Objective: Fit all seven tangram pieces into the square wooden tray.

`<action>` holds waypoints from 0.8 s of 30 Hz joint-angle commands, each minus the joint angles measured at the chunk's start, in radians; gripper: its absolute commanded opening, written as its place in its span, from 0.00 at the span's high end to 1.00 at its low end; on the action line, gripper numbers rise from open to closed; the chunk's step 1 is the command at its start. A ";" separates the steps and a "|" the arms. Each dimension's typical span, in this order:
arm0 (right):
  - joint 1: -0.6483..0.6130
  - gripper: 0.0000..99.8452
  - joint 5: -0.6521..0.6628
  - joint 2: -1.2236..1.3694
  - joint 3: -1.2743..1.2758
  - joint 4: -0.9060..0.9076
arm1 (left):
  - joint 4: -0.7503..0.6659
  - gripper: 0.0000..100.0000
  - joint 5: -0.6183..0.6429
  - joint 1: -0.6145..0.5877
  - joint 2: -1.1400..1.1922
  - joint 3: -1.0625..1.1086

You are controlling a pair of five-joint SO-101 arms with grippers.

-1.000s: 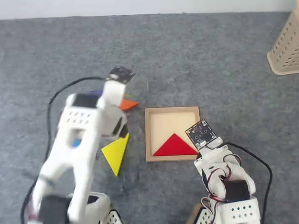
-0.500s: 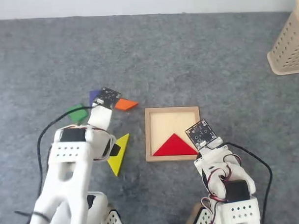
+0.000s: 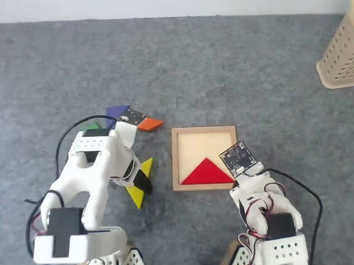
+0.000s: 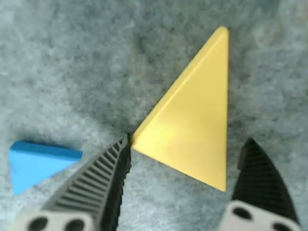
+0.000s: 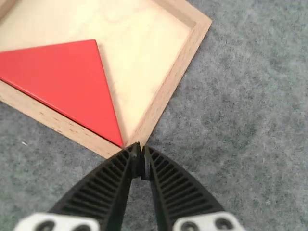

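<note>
A yellow triangle (image 4: 192, 125) lies on the grey mat, left of the square wooden tray (image 3: 203, 131). My left gripper (image 4: 187, 142) stands open just above it, one finger (image 4: 108, 178) at its corner and the other past its long edge. In the high view the left gripper (image 3: 139, 181) covers the middle of the yellow triangle (image 3: 146, 167). A red triangle (image 3: 206, 172) lies in the tray along its near side. My right gripper (image 5: 139, 150) is shut and empty at the tray's near right corner (image 5: 126, 142), beside the red triangle (image 5: 62, 77).
An orange piece (image 3: 149, 123), a dark blue piece (image 3: 117, 113) and a green piece (image 3: 94, 125) lie beyond the left arm. A light blue triangle (image 4: 36, 161) sits close to the left gripper. A cream slotted basket (image 3: 343, 51) stands at the far right.
The left arm has drawn back from over the orange and dark blue pieces and come down over the yellow triangle. The right arm has not moved.
</note>
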 commanded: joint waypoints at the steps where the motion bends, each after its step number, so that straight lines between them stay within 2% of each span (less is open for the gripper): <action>1: -0.002 0.99 0.011 -0.022 0.015 0.007 | -0.029 0.66 -0.008 -0.005 0.002 -0.028; 6: -0.002 0.99 0.011 -0.022 0.015 0.007 | -0.035 0.68 0.023 0.031 0.003 -0.025; 13: -0.002 0.99 0.011 -0.022 0.015 0.007 | -0.117 0.75 0.049 0.153 -0.008 0.068; 24: -0.002 0.99 0.011 -0.022 0.015 0.007 | -0.080 0.81 0.052 0.178 -0.009 -0.050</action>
